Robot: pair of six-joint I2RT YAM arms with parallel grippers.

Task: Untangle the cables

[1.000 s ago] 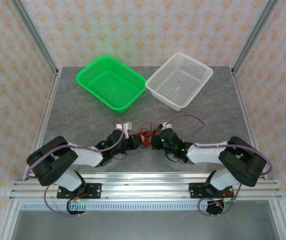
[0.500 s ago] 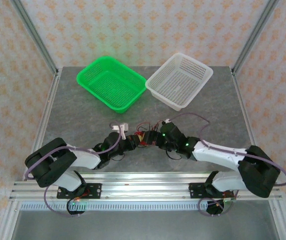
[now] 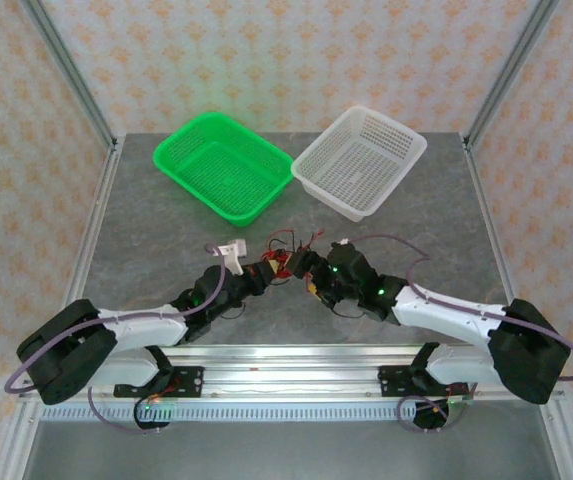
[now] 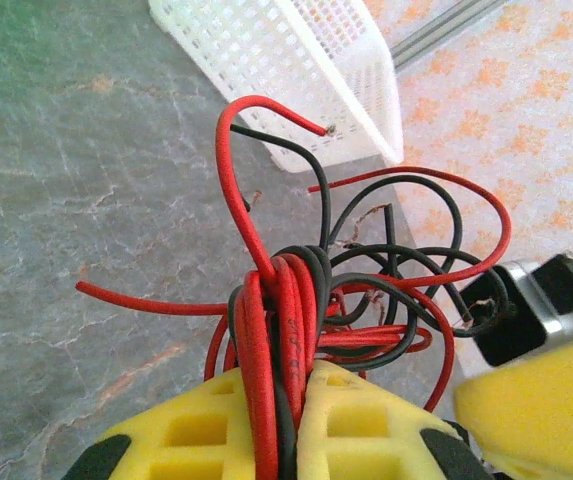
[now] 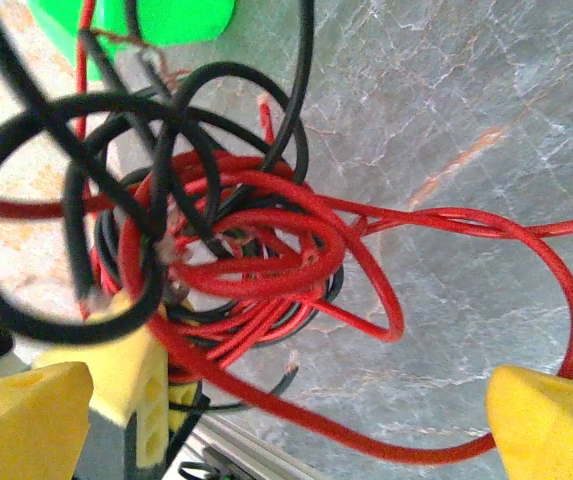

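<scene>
The left claw (image 4: 278,392) is pressed together on a thick stem of the cables (image 4: 301,300), pinching red and black strands side by side between its yellow pads. The knot fans out just past its fingertips, over the near middle of the table (image 3: 146,230); whether any loop rests on the table I cannot tell. The right claw (image 5: 286,430) stands spread wide with nothing pinched, the knot directly in front of it and one long red loop sagging across the gap between its fingers. The step in hand looks like choosing a fresh strand to draw out. That long red loop seems the best pick, since it runs free on the right of the knot. The right claw should take it alone, close to where it leaves the tangle, and pull rightward, away from the left claw's hold. Black loops cross over the red coils on the left side and could be caught along with it. The left claw's pad also sits just beside the right claw's left finger, so closing there risks a bump. The green basket (image 3: 224,165) and white basket (image 3: 359,160) lie at the far side, close together.
</scene>
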